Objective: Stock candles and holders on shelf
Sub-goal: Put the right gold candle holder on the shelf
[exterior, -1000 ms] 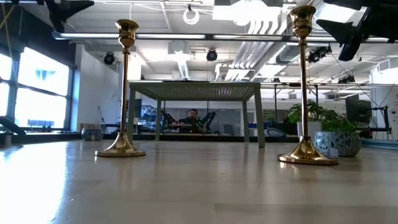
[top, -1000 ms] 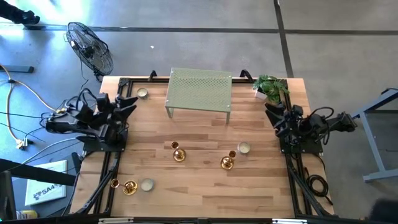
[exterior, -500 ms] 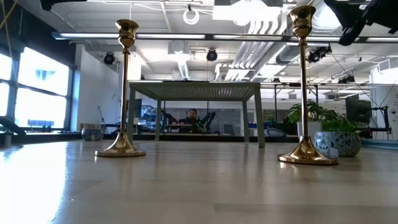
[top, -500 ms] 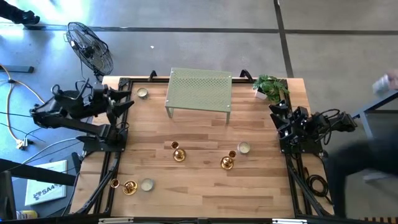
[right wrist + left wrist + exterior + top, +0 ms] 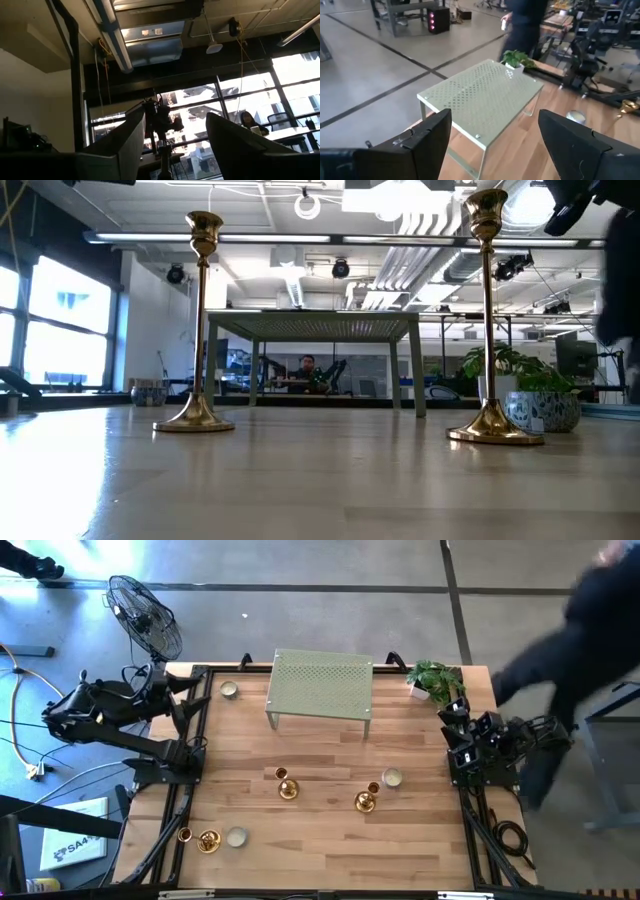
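On the table seen from above, the shelf [image 5: 320,690] stands at the far middle with its perforated top bare: nothing is stocked yet, so the whole job looks still to do. One candle [image 5: 229,690] lies just left of the shelf at the far left; a second [image 5: 392,778] sits right of centre; a third [image 5: 237,837] lies near the near-left corner. Holders: one [image 5: 286,786] at centre, one [image 5: 366,799] beside the second candle, one [image 5: 205,840] by the third candle. The left gripper [image 5: 190,692] hangs at the far-left table edge, holding nothing. The right gripper [image 5: 450,715] sits raised at the right edge near a potted plant [image 5: 436,680]; a blurred person [image 5: 570,630] passes beyond. Table-level view: two tall holders [image 5: 196,320] stand upright in front, the shelf [image 5: 312,330] behind and between them, its top empty. Left wrist view: the left gripper [image 5: 492,137] has fingers [image 5: 427,137] spread wide and empty, aimed at the shelf [image 5: 480,97]. Right wrist view: the right gripper [image 5: 175,142] points up at the ceiling, fingers [image 5: 125,145] apart with nothing between them. Left to do: three candles, three holders.
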